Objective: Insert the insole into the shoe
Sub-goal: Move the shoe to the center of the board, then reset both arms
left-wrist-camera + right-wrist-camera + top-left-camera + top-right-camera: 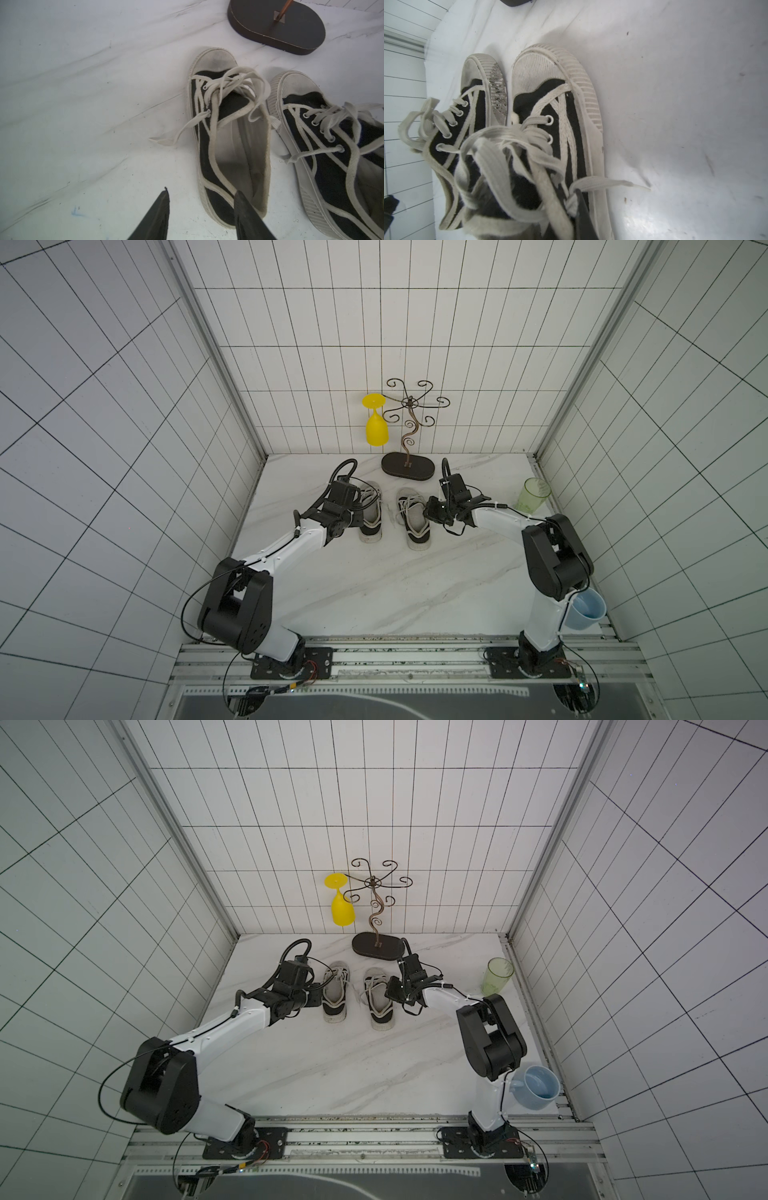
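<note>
Two black-and-white lace-up shoes stand side by side, toes toward the back wall: the left shoe (370,516) (209,133) and the right shoe (414,522) (562,116). A pale grey insole (232,145) lies inside the left shoe. My left gripper (202,191) (318,996) is open at that shoe's heel. One finger is outside over the table, the other over the collar, with the side wall between them. My right gripper (576,198) (430,512) is shut on the right shoe's upper edge among the laces. Only one of its fingers (581,209) shows.
A dark oval stand base (408,466) sits just behind the shoes, with a yellow goblet (376,427) hanging upside down from its wire arms. A green cup (532,495) stands at the right edge, and a blue mug (586,610) by the right arm's base. Tiled walls enclose three sides.
</note>
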Available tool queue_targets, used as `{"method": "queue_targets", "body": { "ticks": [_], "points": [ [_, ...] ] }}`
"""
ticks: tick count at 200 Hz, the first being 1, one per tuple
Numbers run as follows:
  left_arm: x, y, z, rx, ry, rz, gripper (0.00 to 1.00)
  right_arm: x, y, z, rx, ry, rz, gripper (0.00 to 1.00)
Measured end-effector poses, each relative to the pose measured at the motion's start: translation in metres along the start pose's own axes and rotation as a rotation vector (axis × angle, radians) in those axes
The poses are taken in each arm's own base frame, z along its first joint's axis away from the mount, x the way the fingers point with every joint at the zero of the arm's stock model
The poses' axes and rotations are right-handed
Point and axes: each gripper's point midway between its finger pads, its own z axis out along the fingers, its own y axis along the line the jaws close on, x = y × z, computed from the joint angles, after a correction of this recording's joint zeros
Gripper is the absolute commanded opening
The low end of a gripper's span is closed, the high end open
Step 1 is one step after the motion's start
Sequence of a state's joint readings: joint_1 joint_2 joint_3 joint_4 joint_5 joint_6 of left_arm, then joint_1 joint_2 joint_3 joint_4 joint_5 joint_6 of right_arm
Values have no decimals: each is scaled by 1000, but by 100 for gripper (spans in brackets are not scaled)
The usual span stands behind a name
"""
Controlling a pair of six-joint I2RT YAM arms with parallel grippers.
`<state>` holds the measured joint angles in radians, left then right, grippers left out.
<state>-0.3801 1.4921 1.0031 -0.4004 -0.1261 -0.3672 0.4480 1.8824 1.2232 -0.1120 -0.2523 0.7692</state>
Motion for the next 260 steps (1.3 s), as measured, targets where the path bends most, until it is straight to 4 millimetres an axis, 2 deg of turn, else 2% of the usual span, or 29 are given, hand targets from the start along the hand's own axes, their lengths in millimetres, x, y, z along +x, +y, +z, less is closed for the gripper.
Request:
{"method": "queue_targets", "body": {
  "ticks": [29, 75, 94, 110, 121, 146, 170, 176, 181, 183, 185, 188, 190, 192, 209, 229, 243, 250, 260],
  "points": [
    [1, 11, -7, -24, -6, -38, 49, -3, 6, 7, -28, -19, 73, 8],
    [-2, 12, -12, -22, -18, -59, 49, -6, 11, 20, -71, -29, 144, 7],
    [-2, 13, -12, -23, -18, -63, 49, -3, 11, 31, -89, -17, 159, 8],
    [-3, 13, -12, -24, -18, -63, 49, -6, 13, 33, -98, -21, 154, 10],
    [-3, 14, -13, -24, -20, -65, 49, -6, 14, 32, -100, -21, 146, 17],
    [-6, 17, -15, -27, -28, -72, 49, -9, 20, 28, -120, -30, 130, 51],
    [-9, 24, -15, -37, -35, -85, 51, -15, 29, 12, -136, -47, 96, 65],
    [-10, 26, -15, -41, -37, -87, 54, -18, 31, 6, -138, -54, 83, 70],
    [-11, 29, -15, -46, -39, -88, 59, -21, 33, 1, -143, -61, 74, 93],
    [-12, 29, -15, -47, -40, -90, 61, -22, 33, -2, -144, -64, 68, 98],
    [-12, 30, -15, -49, -41, -85, 70, -24, 34, -5, -148, -70, 61, 99],
    [-13, 31, -16, -52, -43, -90, 89, -27, 35, -9, -149, -76, 54, 99],
    [-14, 32, -16, -54, -45, -94, 95, -29, 36, -13, -152, -83, 44, 99],
    [-15, 33, -16, -57, -47, -85, 97, -31, 37, -16, -153, -88, 37, 99],
    [-23, 44, -17, -82, -74, -107, 98, -52, 41, -54, -161, -163, -43, 99],
    [-38, 68, -24, -147, -142, -133, 98, -83, 30, -122, -122, -366, -154, 99],
    [-48, 91, -32, -229, -243, -130, 96, -96, 4, -168, -56, -556, -223, 99],
    [-47, 102, -35, -268, -285, -104, 96, -100, -16, -189, -9, -669, -256, 99],
    [-40, 116, -34, -322, -327, -51, 96, -99, -49, -204, 77, -789, -286, 99]
  ]
}}
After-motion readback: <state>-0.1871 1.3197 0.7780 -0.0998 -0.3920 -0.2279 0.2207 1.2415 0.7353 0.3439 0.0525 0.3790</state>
